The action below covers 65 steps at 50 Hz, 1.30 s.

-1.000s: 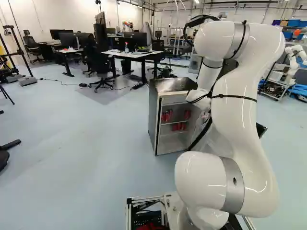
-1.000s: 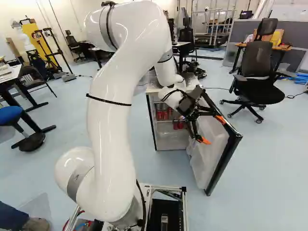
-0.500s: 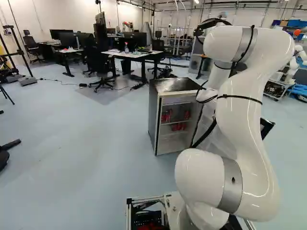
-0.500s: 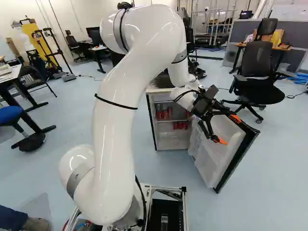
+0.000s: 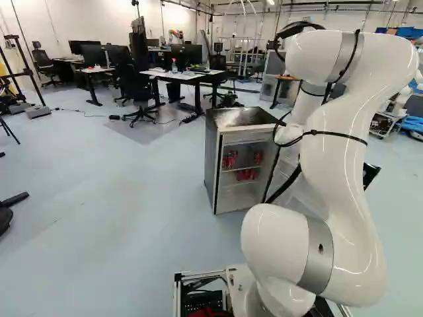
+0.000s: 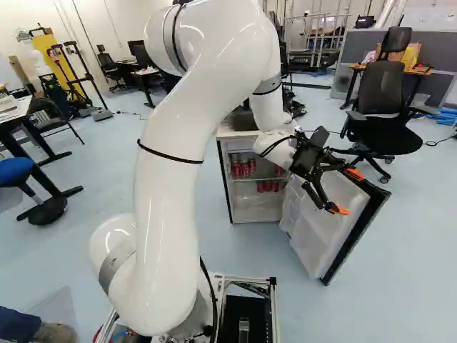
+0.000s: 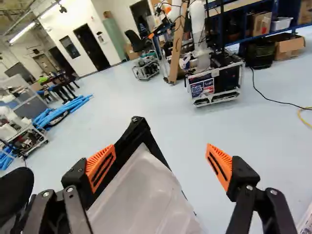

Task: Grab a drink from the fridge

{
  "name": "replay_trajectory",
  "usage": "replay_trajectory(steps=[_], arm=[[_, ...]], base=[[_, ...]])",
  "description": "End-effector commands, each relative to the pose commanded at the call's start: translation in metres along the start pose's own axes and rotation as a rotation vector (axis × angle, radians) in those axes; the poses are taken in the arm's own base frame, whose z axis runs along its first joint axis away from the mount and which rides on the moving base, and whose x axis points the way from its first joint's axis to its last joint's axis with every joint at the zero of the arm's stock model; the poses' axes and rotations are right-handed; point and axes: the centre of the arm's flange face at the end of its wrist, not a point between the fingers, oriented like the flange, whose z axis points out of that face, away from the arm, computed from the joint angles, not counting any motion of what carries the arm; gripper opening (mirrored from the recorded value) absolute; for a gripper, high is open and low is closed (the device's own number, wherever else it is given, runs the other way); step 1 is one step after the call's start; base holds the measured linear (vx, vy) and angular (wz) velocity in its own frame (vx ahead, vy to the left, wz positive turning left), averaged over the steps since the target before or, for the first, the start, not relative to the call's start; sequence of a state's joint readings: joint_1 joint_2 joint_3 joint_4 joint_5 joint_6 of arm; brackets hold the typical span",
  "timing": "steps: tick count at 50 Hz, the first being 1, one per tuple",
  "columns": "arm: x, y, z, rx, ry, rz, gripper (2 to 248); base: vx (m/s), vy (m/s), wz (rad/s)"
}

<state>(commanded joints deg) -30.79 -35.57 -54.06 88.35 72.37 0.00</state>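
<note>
My gripper (image 6: 347, 192) stands at the inner side of the opened fridge door (image 6: 325, 225) in the right base view. Seen from the wrist, the gripper (image 7: 162, 165) is open, fingers wide apart, nothing gripped. One orange-padded finger overlaps the door's black edge; whether it touches cannot be told. The door's pale inner lining (image 7: 141, 195) lies between and beneath the fingers. The small fridge (image 5: 211, 162) has a dark top and side. Red cans (image 5: 230, 159) stand on its upper shelf, with more red cans (image 6: 268, 186) on the shelf below. My arm hides the door's near part in the left base view.
A black office chair (image 6: 382, 107) stands beyond the door. Desks (image 5: 178, 76) are behind the fridge. A dark table (image 6: 25, 128) and blue stool (image 6: 14, 171) stand at the left of the right base view. Another robot (image 7: 200, 29) shows ahead of the gripper.
The arm and open gripper have moved outward, away from the fridge's front. Its door has swung wider. The base has stayed put.
</note>
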Motion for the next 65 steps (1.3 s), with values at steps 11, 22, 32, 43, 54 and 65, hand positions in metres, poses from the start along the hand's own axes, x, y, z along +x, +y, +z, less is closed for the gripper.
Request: replay_trajectory(steps=[11,22,32,43,54,65], arm=[[0.005,0.013,-0.007,0.106,-0.019,-0.066,247],[0.01,0.028,-0.017,0.217,-0.042,-0.133,247],[0.013,0.04,-0.031,0.326,-0.067,-0.195,247],[0.015,0.054,-0.049,0.452,-0.097,-0.263,247],[0.017,0.068,-0.068,0.581,-0.129,-0.328,247],[0.018,0.083,-0.087,0.711,-0.164,-0.393,247]], base=[[0.0,0.0,0.0],[0.0,0.0,0.0],[0.0,0.0,0.0],[0.0,0.0,0.0],[0.0,0.0,0.0],[0.0,0.0,0.0]])
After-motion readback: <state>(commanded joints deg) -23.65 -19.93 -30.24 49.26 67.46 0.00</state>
